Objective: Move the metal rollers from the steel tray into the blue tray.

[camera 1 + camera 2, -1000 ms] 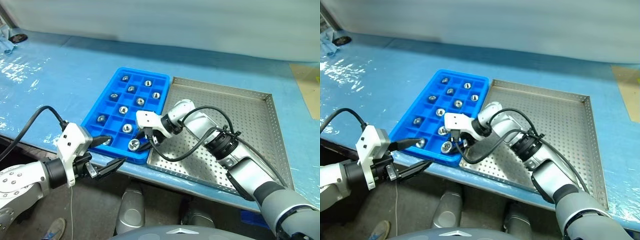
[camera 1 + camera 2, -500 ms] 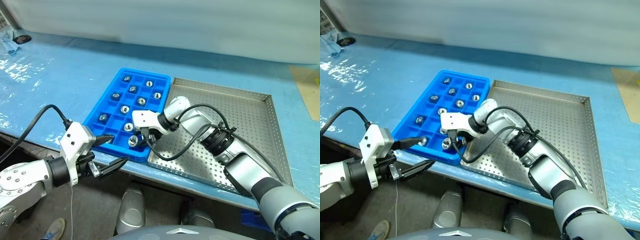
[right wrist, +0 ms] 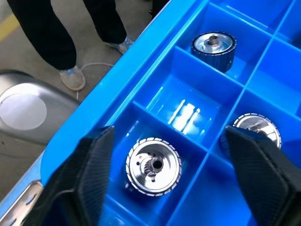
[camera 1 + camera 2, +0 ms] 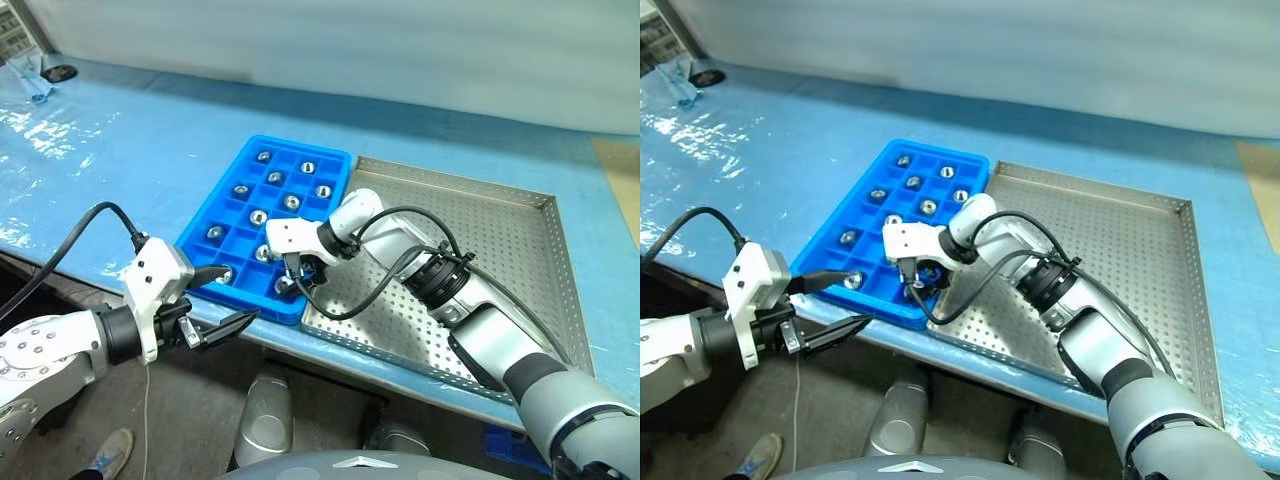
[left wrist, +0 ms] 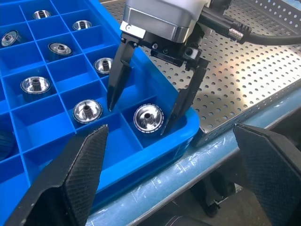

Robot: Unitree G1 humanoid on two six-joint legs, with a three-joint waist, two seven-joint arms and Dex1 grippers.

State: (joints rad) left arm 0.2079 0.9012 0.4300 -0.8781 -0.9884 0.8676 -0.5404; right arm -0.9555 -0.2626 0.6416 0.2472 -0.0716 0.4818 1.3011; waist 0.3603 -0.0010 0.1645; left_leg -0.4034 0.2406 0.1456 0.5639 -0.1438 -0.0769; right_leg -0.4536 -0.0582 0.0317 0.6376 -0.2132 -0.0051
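My right gripper [image 5: 150, 115] points down into the blue tray's [image 4: 232, 199] near corner cell, fingers spread astride a roller [image 5: 148, 117].

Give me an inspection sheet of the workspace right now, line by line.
Surface: table covered in blue sheeting, wrinkled and shiny at the far left.
Job's things: blue tray holds metal rollers in many compartments; steel tray beside it, no rollers seen on its visible floor.
Clutter: small dark object at the table's far left corner.
Grippers: right gripper open, fingers straddling a roller lying in a near-corner compartment; left gripper open, off the table's near edge.
Cables: black cable looping along the right arm; another on the left arm.
Surroundings: a person's legs on the floor beside the table.
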